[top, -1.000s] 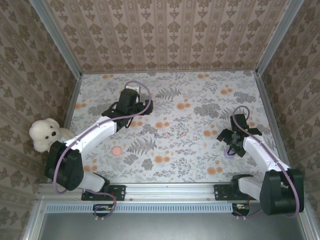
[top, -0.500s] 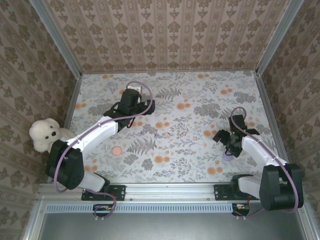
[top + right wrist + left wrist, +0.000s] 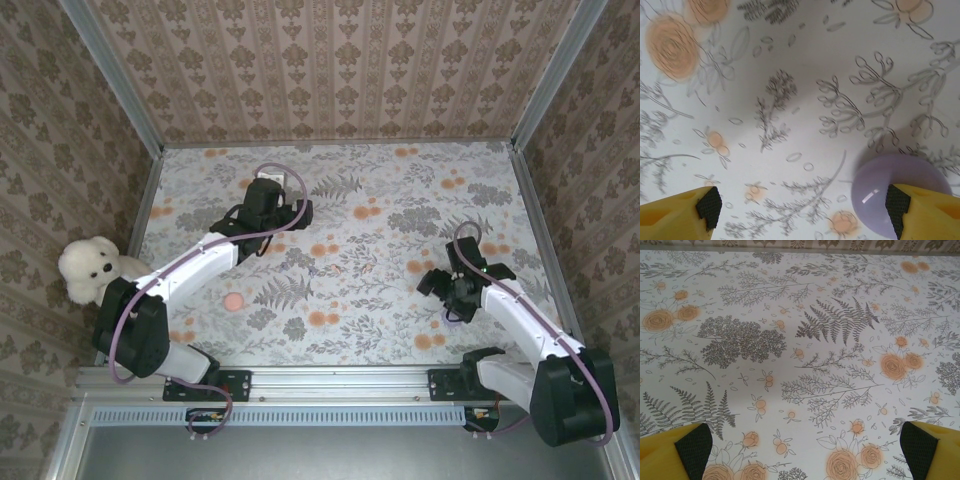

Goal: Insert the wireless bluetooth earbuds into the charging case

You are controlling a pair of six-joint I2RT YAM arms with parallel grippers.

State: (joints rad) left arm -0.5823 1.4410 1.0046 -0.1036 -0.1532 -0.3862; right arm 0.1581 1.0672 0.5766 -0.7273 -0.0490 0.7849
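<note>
You set the right gripper (image 3: 802, 207), jaws wide, low over the lilac charging case (image 3: 880, 192), which lay on the table (image 3: 805, 75) beside one finger (image 3: 905, 212), likely to straddle it; your left gripper (image 3: 805, 446) hung equally wide.

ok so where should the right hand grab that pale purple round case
Low across its widest part, coming straight down. The pale purple rounded case lies flat and domed, so a high pinch would probably slip. The open right hand sits off-centre, one pad over the case: centre it first.
</note>
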